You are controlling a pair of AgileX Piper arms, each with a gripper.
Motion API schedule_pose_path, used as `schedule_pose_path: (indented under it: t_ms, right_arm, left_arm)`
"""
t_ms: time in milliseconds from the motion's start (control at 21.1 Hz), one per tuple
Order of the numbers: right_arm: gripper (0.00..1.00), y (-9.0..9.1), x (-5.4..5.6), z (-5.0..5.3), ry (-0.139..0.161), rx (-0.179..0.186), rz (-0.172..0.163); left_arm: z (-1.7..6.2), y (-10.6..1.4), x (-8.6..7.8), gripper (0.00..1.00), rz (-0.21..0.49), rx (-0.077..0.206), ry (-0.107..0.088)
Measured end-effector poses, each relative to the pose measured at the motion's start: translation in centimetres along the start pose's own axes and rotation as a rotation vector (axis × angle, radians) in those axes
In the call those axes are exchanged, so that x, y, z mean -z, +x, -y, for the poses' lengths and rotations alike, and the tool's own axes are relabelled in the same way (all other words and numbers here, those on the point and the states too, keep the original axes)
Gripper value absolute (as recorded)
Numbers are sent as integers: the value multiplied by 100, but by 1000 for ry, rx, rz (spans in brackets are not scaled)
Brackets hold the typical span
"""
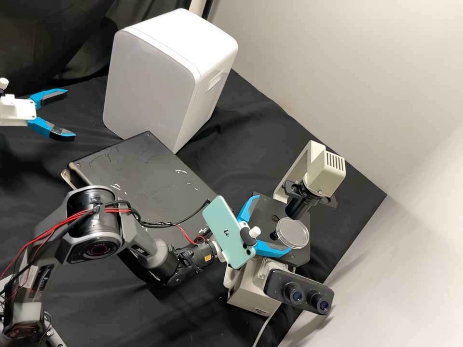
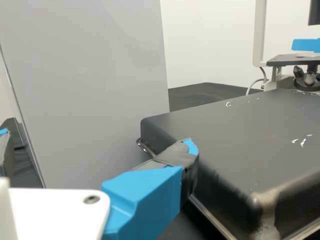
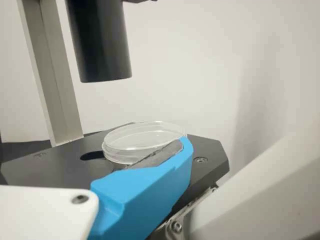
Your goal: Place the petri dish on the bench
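The clear petri dish (image 1: 292, 233) lies on the black stage (image 1: 263, 217) of a microscope, near its condenser tube. My right gripper (image 1: 273, 224) is at the stage with its two blue fingers spread wide, so it is open. One fingertip rests against the dish's near edge and the other stands apart from it. In the right wrist view the dish (image 3: 142, 140) sits just behind that blue finger (image 3: 150, 182). My left gripper (image 1: 68, 113) hangs open at the far left of the bench, holding nothing. Its blue finger (image 2: 150, 192) is close to the corner of a black case (image 2: 240, 145).
A tall white box (image 1: 169, 72) stands at the back of the bench. A flat black case (image 1: 144, 176) lies between the arms. The microscope (image 1: 270, 284) with its eyepieces stands near the right edge, with white walls close behind it. Black cloth covers the bench (image 1: 251, 130).
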Motion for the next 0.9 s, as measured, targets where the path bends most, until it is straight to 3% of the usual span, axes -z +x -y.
schedule_pose_path:
  t_ms: [190, 332, 474, 807, 902]
  right_arm:
    - [100, 97, -45, -18, -25, -18, 20]
    - [100, 171, -57, -31, -24, -44, 27]
    - [100, 218, -71, -11, -28, -54, 41]
    - [100, 317, -55, 29, -65, -50, 54]
    - [100, 352, -48, 51, -62, -48, 54]
  left_arm:
    - [0, 0, 0, 100, 0, 0, -7]
    - [1, 0, -5, 100, 5, 1, -16]
    - [2, -1, -5, 100, 12, 3, -12]
    - [13, 4, 19, 100, 4, 11, -28]
    - [13, 4, 16, 100, 8, 12, -25]
